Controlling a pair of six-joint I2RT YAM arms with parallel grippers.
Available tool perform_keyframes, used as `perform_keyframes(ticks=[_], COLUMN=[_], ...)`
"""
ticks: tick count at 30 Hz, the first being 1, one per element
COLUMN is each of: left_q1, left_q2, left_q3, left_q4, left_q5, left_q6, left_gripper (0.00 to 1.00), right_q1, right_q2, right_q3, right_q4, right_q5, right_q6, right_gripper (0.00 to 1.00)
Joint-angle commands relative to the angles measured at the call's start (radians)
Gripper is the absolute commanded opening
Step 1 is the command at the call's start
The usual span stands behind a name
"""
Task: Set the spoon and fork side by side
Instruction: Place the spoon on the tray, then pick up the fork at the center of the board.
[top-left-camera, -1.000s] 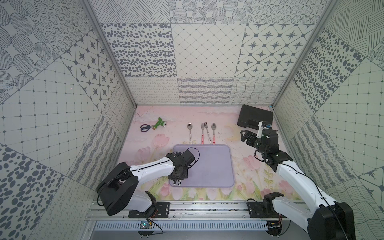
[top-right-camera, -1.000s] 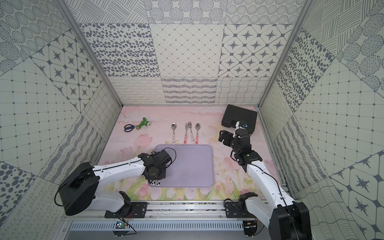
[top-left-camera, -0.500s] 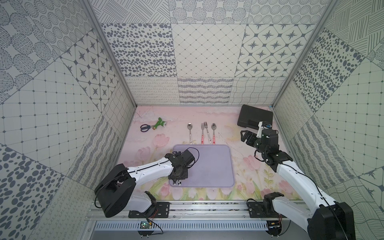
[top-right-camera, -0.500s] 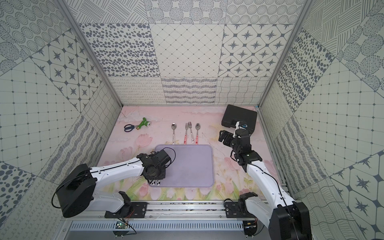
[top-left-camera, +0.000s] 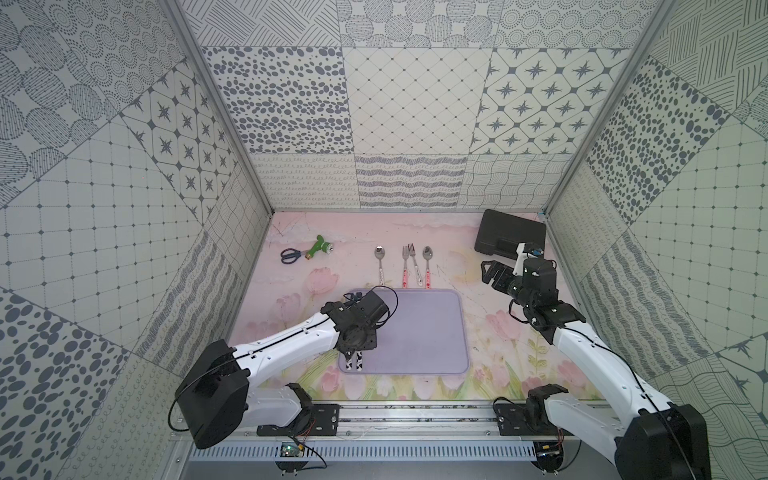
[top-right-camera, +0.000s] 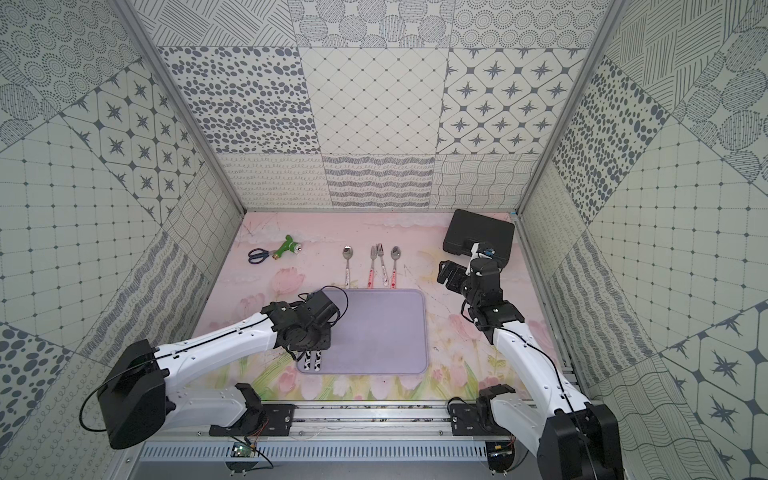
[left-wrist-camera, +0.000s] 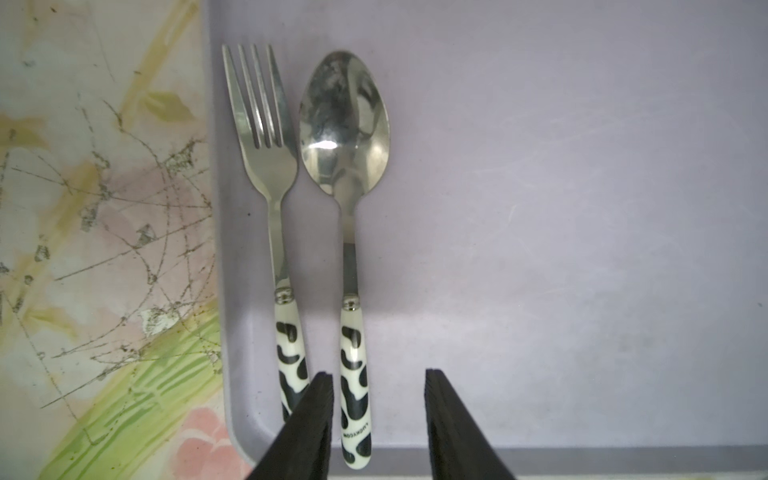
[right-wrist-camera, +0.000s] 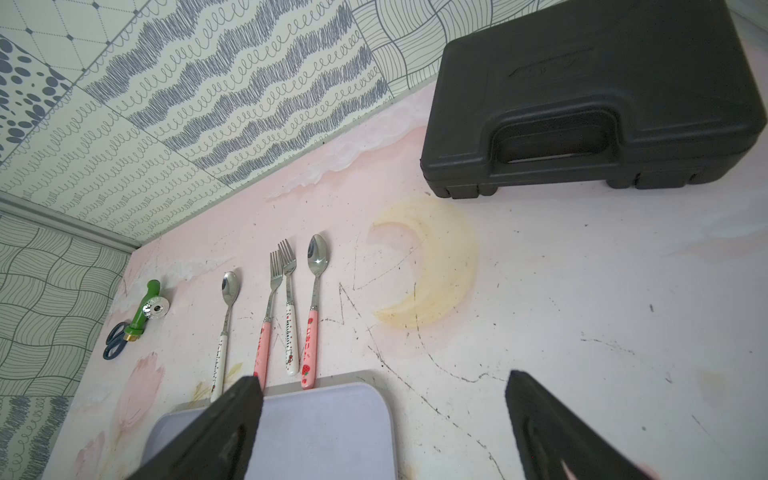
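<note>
A fork (left-wrist-camera: 266, 137) and a spoon (left-wrist-camera: 345, 129), both with black-and-white cow-patterned handles, lie parallel and close together on the lilac mat (left-wrist-camera: 582, 208), near its front left corner. The fork lies nearer the mat's edge. In both top views only the handle ends (top-left-camera: 354, 360) (top-right-camera: 312, 361) show below the left wrist. My left gripper (left-wrist-camera: 379, 415) hangs over the handles, open. The spoon's handle lies between its fingers, close to one finger and well apart from the other. My right gripper (right-wrist-camera: 384, 378) (top-left-camera: 492, 272) is wide open and empty, raised at the right of the mat.
Behind the mat lie two spoons (top-left-camera: 379, 253) (top-left-camera: 427, 252) and two forks (top-left-camera: 405, 254) (top-left-camera: 412, 250) in a row. A black case (top-left-camera: 510, 232) sits at the back right. Blue scissors (top-left-camera: 289, 255) and a green nozzle (top-left-camera: 319, 246) lie at the back left.
My left gripper's jaws have parted over the cow-patterned spoon handle, which was pinched a second ago. My left arm has shifted a little; my right arm has not.
</note>
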Motion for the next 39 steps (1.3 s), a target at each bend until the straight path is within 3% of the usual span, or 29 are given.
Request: perform_keyframes(ticks=[1,15,39], left_q1=[-0.002,0.010,0.105], left_q2=[0.015,0.231,0.766], left_q3=[0.074,0.360,0.954], left_q4=[-0.056,-0.026,-0.073], left_q5=[-0.054,-0.049,0.068], left_q6=[0.038,0.129,0.205], left_gripper=[0.42,0.46,0.42], right_q1=[0.005,0.010,0.013], right_q2=[-0.018,-0.004,-0.003], right_q3=[-0.013,-0.018,-0.017], right_q4=[0.034,0.064,0.051], right_q5=[0.005,-0.039,0.005], right_q6=[0.004,-0.027,-0.018], right_gripper=[0.97,0.97,0.97])
